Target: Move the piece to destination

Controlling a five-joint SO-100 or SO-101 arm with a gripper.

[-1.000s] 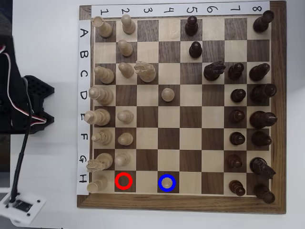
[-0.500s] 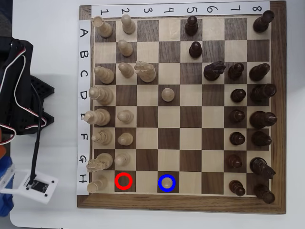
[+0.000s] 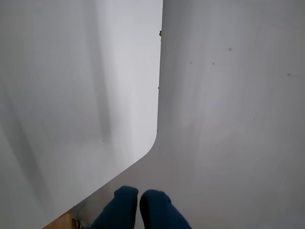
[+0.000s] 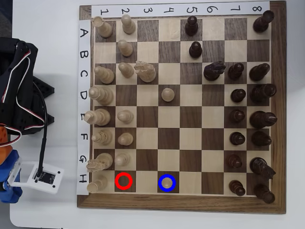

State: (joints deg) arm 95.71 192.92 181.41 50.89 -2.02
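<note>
While the blue gripper [image 3: 138,200] hangs closed and empty over the smooth white table [image 4: 47,47], the round-headed cream pawn [image 4: 166,182] stands inside the blue ring [image 4: 160,177] on the wooden board [image 4: 279,119].

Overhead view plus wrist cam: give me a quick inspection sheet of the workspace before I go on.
Surface: white table carrying a wooden chessboard.
Job's things: cream pawn stands inside the blue-ringed square; red-ringed square is empty.
Clutter: pale pieces and dark pieces on the board.
Gripper: gripper shut, empty, off the board near the table edge.
Cables: black cable runs to the wrist camera.
Surroundings: grey floor beyond the table edge.
</note>
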